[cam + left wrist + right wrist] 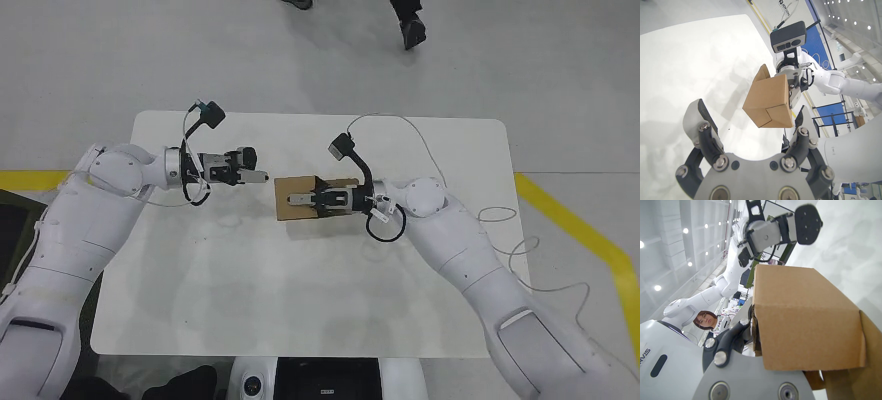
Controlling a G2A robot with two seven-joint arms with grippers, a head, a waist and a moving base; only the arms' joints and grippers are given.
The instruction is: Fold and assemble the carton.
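A white table [250, 290] stands on grey floor [80, 70].

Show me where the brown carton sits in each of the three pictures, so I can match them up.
Top view: the carton is near the middle of the white table, gripped by the right claw.
Left wrist view: at the picture's centre, just beyond the open left claw.
Right wrist view: very close up, across much of the picture.
Shared landmark: the white table behind the carton.
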